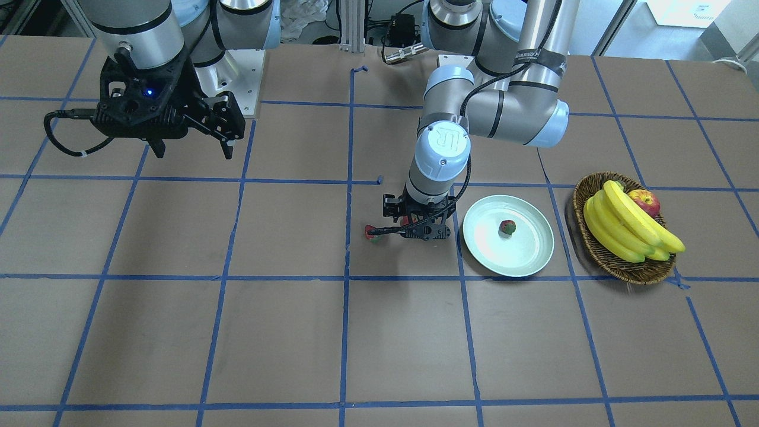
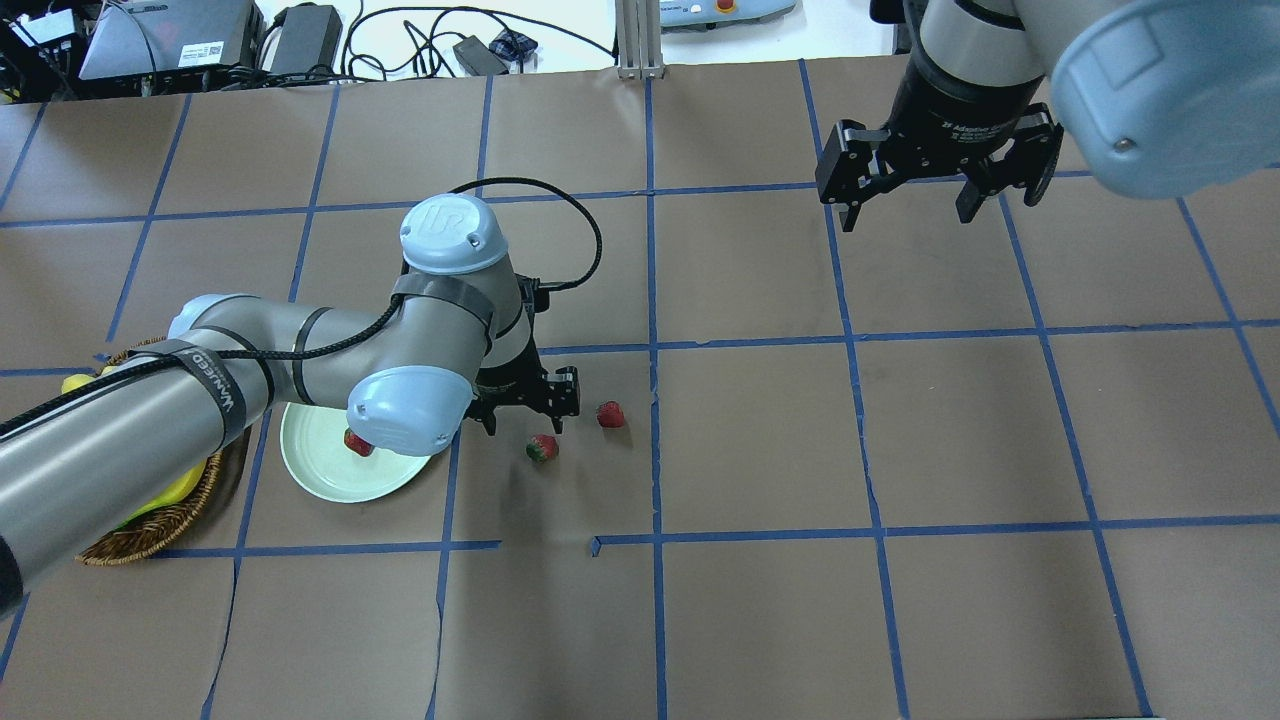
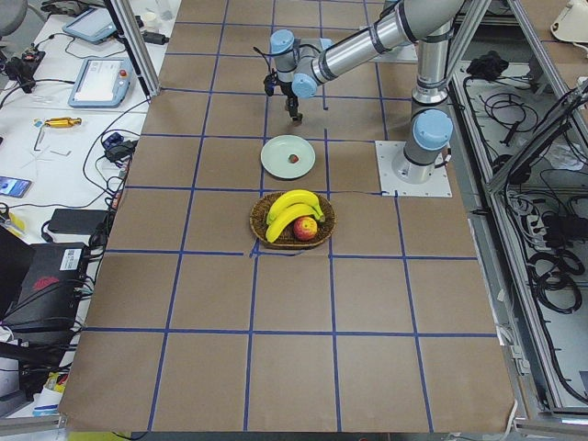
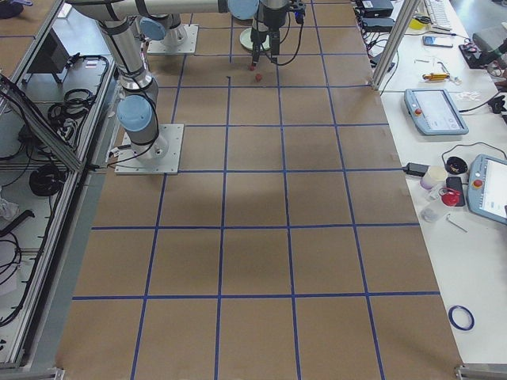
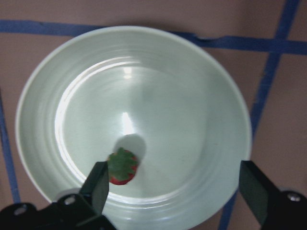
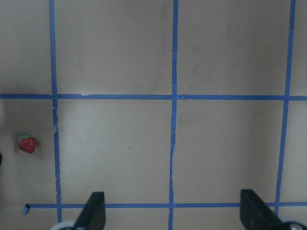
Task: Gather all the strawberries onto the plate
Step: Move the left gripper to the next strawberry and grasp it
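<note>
The first strawberry (image 1: 507, 227) lay in the plate (image 1: 528, 255). Two more lay on the table (image 2: 900, 450), just past the plate's edge: the near strawberry (image 2: 542, 448) and the far strawberry (image 2: 611, 414). The left gripper (image 2: 525, 412) hung low beside the near one, its fingers spread wide with nothing in them. The right gripper (image 2: 908, 212) was well apart from it all, also spread wide and empty. I thought the left one should line up right over the near berry, one finger on each side. It should squeeze softly so the berry would not squash or roll. Then it should lift the berry over the rim and let go low.
</note>
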Tool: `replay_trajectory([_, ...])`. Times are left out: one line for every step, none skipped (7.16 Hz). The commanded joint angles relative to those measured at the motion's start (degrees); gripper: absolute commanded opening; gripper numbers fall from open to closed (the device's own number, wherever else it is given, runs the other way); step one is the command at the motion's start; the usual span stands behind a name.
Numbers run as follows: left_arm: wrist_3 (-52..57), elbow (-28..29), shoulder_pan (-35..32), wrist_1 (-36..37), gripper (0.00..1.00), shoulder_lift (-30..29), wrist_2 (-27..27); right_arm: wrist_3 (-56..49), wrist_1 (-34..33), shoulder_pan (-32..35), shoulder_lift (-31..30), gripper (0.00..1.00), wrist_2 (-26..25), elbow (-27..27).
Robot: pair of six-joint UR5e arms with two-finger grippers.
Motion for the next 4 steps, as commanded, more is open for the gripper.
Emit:
replay_trajectory([0.0,0.0,-0.3,2.1,0.66,-1.7,-0.5,0.0,0.0,0.0,0.0,1.0,0.0,0.0])
replay_trajectory([-0.2,0.0,-0.3,2.3,0.61,-1.8,-0.5,0.0,0.0,0.0,0.0,1.0,0.0,0.1])
replay_trajectory([-0.1,-0.1,-0.3,2.3,0.49,-1.8,-0.2,0.0,0.0,0.0,0.0,1.0,0.0,0.0])
replay_trajectory([0.1,-0.3,-0.3,2.2,0.42,-2.1,0.0,0.0,0.0,0.0,0.0,1.0,0.0,0.0])
